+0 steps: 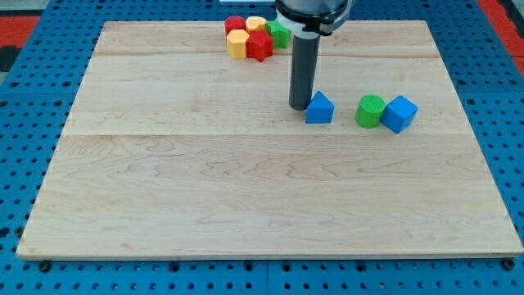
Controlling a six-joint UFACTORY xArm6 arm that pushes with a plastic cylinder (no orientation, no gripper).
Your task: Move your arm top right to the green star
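Observation:
The green star lies at the view's top, in a tight cluster with a red block, a yellow block, a yellow block and a red star; the rod partly hides it. My tip rests on the board well below the green star, touching or almost touching the left side of a blue triangular block.
A green cylinder and a blue cube stand side by side to the right of the blue triangular block. The wooden board lies on a blue perforated table.

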